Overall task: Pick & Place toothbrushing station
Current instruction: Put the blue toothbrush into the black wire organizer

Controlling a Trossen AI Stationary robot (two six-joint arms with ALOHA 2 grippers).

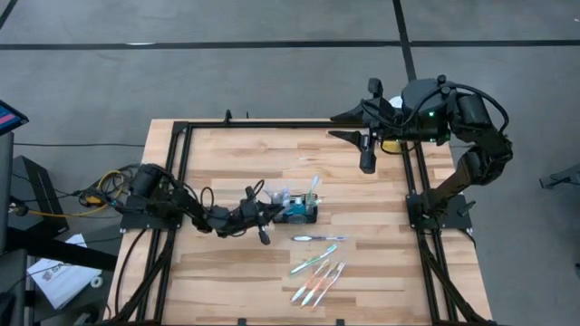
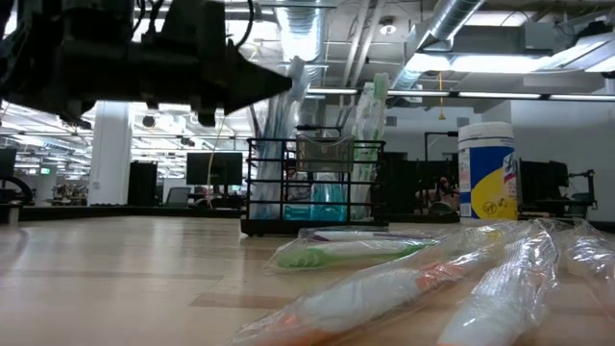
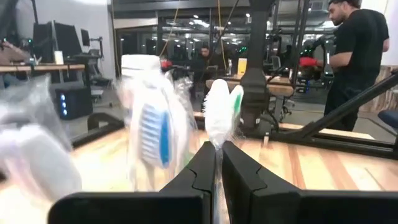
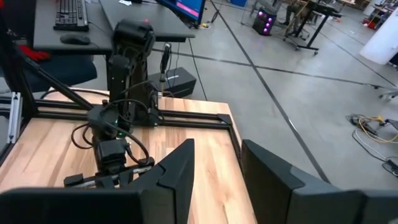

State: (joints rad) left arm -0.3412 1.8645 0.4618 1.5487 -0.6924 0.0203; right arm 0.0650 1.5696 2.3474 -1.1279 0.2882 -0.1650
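Left tool (image 1: 264, 217), clamped on a wrapped toothbrush (image 3: 219, 112), sits just beside the black mesh caddy (image 1: 299, 210) mid-worktop; right tool (image 1: 366, 165) waits half-open, well apart.

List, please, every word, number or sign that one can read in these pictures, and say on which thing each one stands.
No text can be read with certainty.
White tub: yellow and blue label with a round sign, print too blurred to read.
White paper on the floor: dark printing, too small to read.
Wrapped toothbrushes: no legible print on the wrappers.
Black wire caddy: no label visible.
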